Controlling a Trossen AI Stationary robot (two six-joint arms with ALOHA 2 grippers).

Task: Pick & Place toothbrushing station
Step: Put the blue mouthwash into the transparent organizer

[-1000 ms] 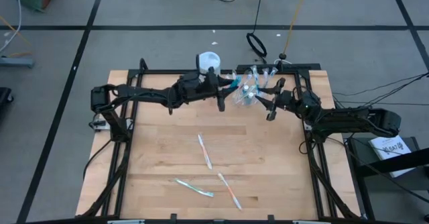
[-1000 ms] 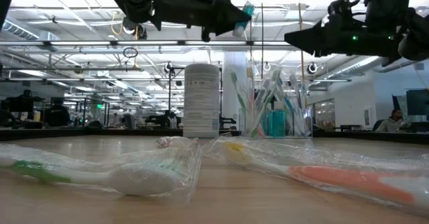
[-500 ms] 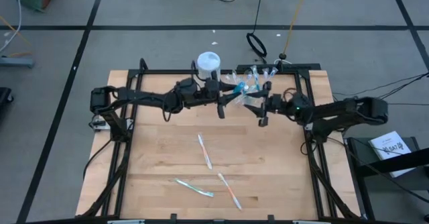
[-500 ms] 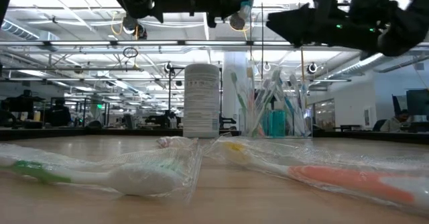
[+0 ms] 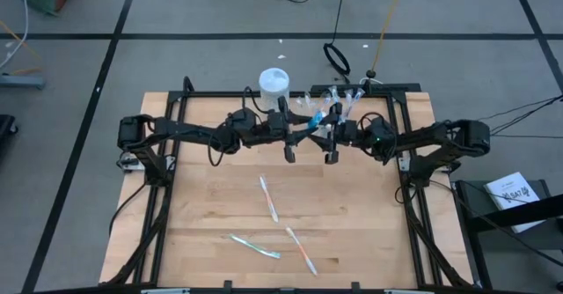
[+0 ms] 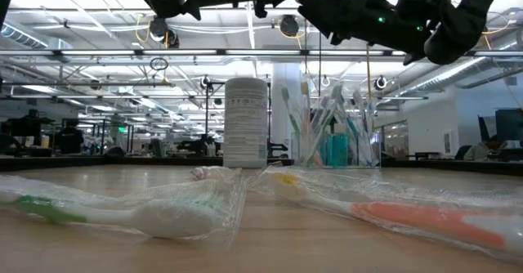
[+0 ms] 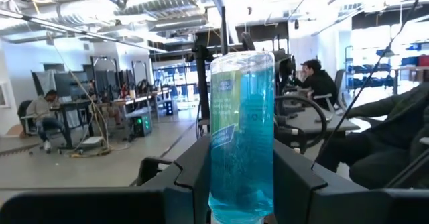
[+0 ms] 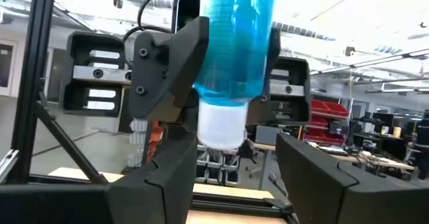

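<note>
Left gripper (image 7: 241,184) fingers clamped on blue tube (image 7: 241,130), held upright in the air just in front of clear cup (image 5: 327,105) of toothbrushes, well above the surface. Right gripper (image 8: 231,177) faces it head-on, fingers spread wide either side of the tube's white cap, not touching. Looks like a handover

1. The left arm reaches across the back of the desk (image 5: 211,232) toward the middle.
2. Its left tool (image 5: 303,134) is closed on a blue tube (image 7: 241,133).
3. The right arm reaches in from the other side.
4. Its right tool (image 5: 329,138) is spread open, right beside the left tool.
</note>
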